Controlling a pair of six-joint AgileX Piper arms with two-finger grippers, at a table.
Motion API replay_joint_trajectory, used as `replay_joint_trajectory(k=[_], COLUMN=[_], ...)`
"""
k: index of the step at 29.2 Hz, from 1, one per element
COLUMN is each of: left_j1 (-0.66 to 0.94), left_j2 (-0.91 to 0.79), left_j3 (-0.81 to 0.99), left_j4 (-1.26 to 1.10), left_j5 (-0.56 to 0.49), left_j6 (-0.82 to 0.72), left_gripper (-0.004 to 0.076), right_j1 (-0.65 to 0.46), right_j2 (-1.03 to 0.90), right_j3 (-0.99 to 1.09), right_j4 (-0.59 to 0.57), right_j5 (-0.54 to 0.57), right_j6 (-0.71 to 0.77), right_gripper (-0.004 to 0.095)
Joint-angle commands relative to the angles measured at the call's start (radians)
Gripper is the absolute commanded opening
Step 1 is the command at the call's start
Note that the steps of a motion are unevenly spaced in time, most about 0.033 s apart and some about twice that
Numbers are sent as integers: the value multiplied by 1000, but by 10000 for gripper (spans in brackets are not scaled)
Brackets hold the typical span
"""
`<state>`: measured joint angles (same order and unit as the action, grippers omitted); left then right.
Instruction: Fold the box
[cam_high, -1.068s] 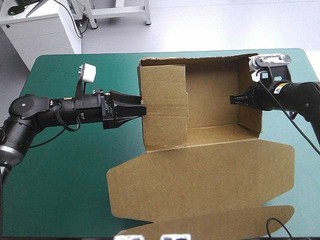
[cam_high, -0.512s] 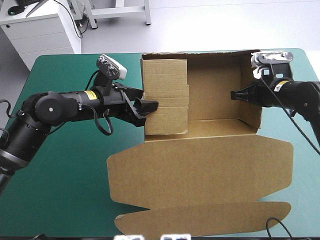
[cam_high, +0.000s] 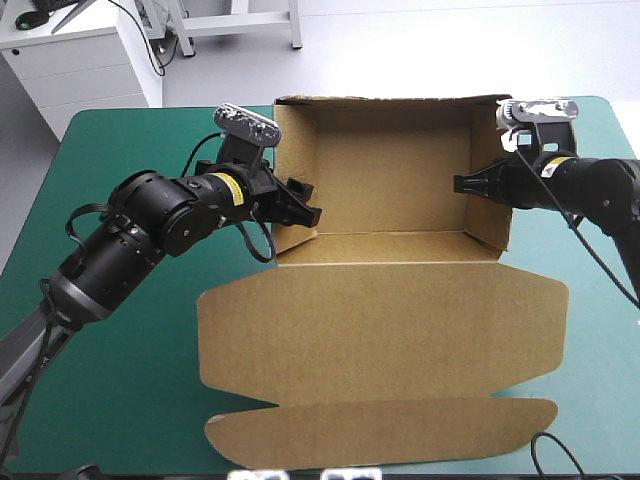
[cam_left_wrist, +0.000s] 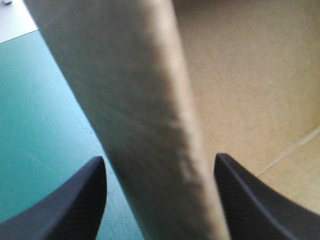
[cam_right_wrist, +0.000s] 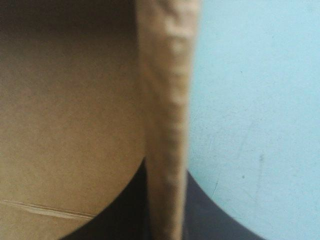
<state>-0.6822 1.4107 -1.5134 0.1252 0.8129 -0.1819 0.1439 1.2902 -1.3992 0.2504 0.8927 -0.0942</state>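
While the box (cam_high: 390, 185) sits at 12 o'clock on the table (cam_high: 130, 400), lid (cam_high: 380, 330) flat toward 6, our left gripper (cam_high: 300, 208) straddles its 9 o'clock wall (cam_left_wrist: 140, 100) unclenched and our right gripper (cam_high: 462, 185) clamps the 3 o'clock wall (cam_right_wrist: 167, 100).

Both arms reach inward, left end effector (cam_high: 312, 205) splayed wide, right end effector (cam_high: 459, 185) pinched together.

One box (cam_high: 385, 330), one left gripper (cam_high: 303, 208), one right gripper (cam_high: 462, 186).

Beyond the table's (cam_high: 130, 400) far left corner stood a white cabinet (cam_high: 88, 68); pale floor (cam_high: 450, 50) lay past its far edge.
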Motion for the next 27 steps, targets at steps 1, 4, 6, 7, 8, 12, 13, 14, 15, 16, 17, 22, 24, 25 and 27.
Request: replay_joint_trajectory(k=[1, 4, 6, 7, 8, 12, 13, 14, 15, 16, 17, 22, 24, 25, 27], left_j1=[-9, -9, -9, -9, -9, -9, -9, -9, -9, -9, -9, -7, -7, -7, -7], left_j2=[-7, -7, -6, -3, -1, 22, 31, 38, 47, 58, 71, 148, 181, 201, 237], left_j3=[-43, -43, -43, -43, -43, -43, -43, -43, -43, -43, -43, -43, -43, -43, -43], left_j4=[91, 93, 107, 114, 121, 126, 126, 126, 126, 126, 130, 137, 137, 135, 135], left_j5=[-24, -28, -31, -31, -29, -17, -13, -8, -6, 0, 6, 49, 71, 82, 101], left_j6=[-87, -87, -87, -87, -87, -79, -68, -59, -47, -32, -32, -30, -30, -30, -28], left_gripper=[437, 397, 329, 284, 235, 60, 28, 8, -6, -8, -8, -8, -7, -7, -7], right_j1=[5, 5, 5, 5, 5, 5, 5, 5, 5, 5, 5, 5, 5, 5, 5], right_j2=[-28, -22, -11, -6, 6, 51, 64, 77, 91, 105, 119, 187, 211, 223, 244], right_j3=[-33, -33, -33, -33, -33, -33, -33, -33, -33, -33, -33, -33, -33, -33, -33], right_j4=[60, 32, 13, 9, 9, 9, 9, 9, 6, 2, 2, -36, -47, -52, -67], right_j5=[-71, -71, -52, -36, -22, 14, 22, 27, 35, 44, 56, 120, 142, 149, 156], right_j6=[-7, -5, -1, -1, -1, -5, -5, -5, -5, -5, -5, -7, -7, -7, -7], right_gripper=[-4, -4, -4, -4, -4, -4, -4, -4, -4, -4, -4, -4, -4, -4, -4])
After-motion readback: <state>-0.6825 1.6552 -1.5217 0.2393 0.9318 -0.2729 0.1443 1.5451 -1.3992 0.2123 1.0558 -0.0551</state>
